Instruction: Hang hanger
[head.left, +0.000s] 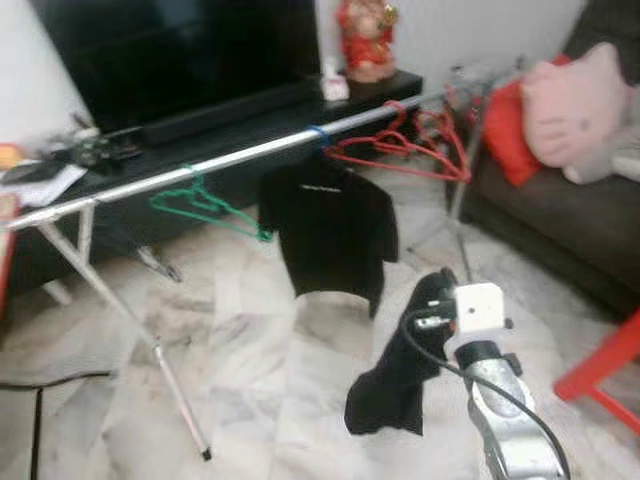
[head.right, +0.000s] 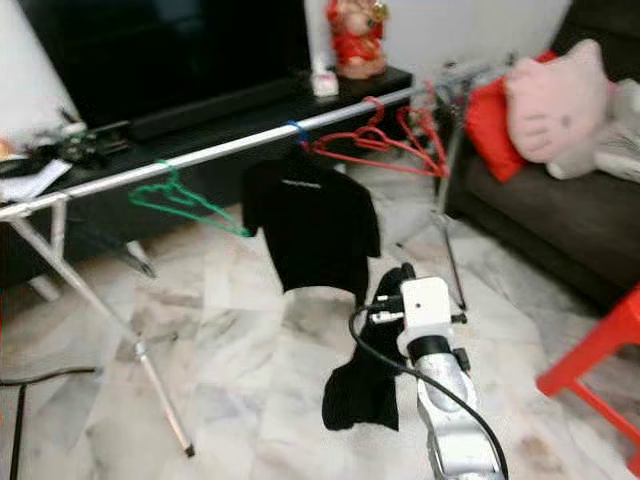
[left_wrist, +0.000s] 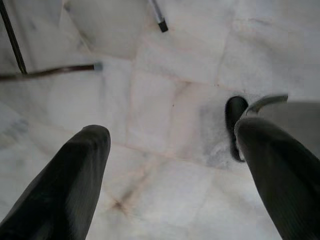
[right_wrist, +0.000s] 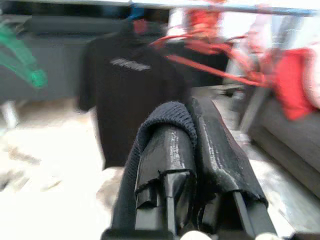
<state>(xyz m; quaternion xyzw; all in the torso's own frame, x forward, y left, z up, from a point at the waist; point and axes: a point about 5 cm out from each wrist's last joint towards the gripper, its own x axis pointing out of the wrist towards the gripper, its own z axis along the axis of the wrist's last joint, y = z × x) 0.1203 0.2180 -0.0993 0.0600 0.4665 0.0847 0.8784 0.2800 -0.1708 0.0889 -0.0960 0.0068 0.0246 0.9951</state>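
black garment (head.left: 392, 385) pinched in raised right tool (head.left: 432, 292), left tool (left_wrist: 170, 175) spread over floor (left_wrist: 165, 100)

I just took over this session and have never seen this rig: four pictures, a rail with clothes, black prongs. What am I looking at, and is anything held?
The two wide pictures come from the robot's head, looking forward and down. A drying rail stands before it, carrying a black T-shirt, a green hanger and red hangers. The silver arm is its right one; the right gripper is shut on a dark cloth that hangs down from it. The right wrist picture looks along those closed fingers, with the cloth draped over them. The left wrist picture shows the left gripper, fingers apart, hanging over the marble floor.
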